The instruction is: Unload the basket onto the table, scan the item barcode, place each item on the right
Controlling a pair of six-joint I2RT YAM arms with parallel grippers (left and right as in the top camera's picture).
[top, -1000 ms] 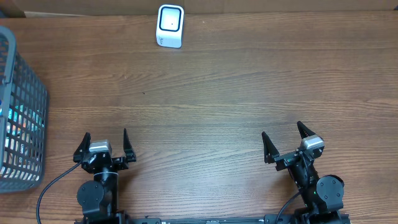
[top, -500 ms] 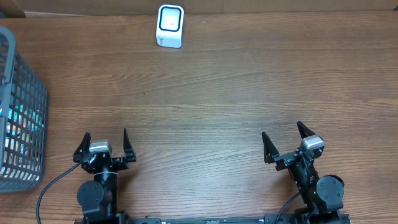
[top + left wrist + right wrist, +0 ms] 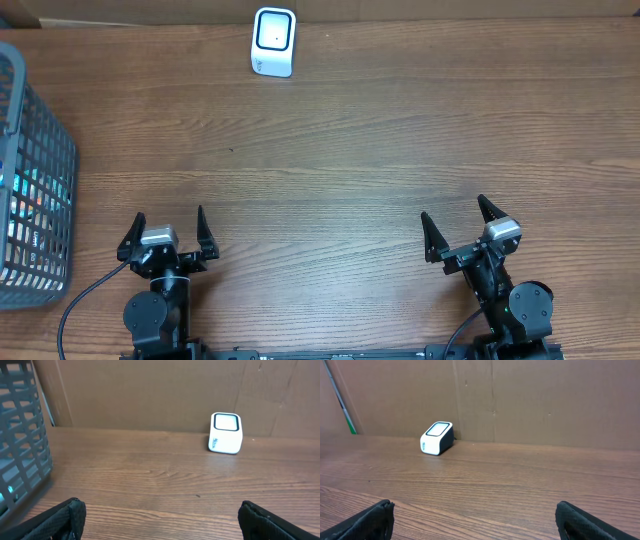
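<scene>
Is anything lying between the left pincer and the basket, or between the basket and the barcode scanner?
Nothing visible does. Bare wooden table separates the open left pincer from the grey mesh basket, and the basket from the white barcode scanner at the far edge. The basket's contents show only through its wall.

Barcode scanner [image 3: 273, 42]: a small white box with a dark-framed, pale window on its sloped upper face. It stands upright at the far edge of the worktop [image 3: 350, 150], left of centre and close against the brown board behind it, window turned toward the near edge. Nothing touches it.

Item: only teal and orange packaging [image 3: 38, 205] shows, through the grid wall of the grey basket [image 3: 62, 160] at the worktop's left edge. Shape and barcode cannot be made out.
</scene>
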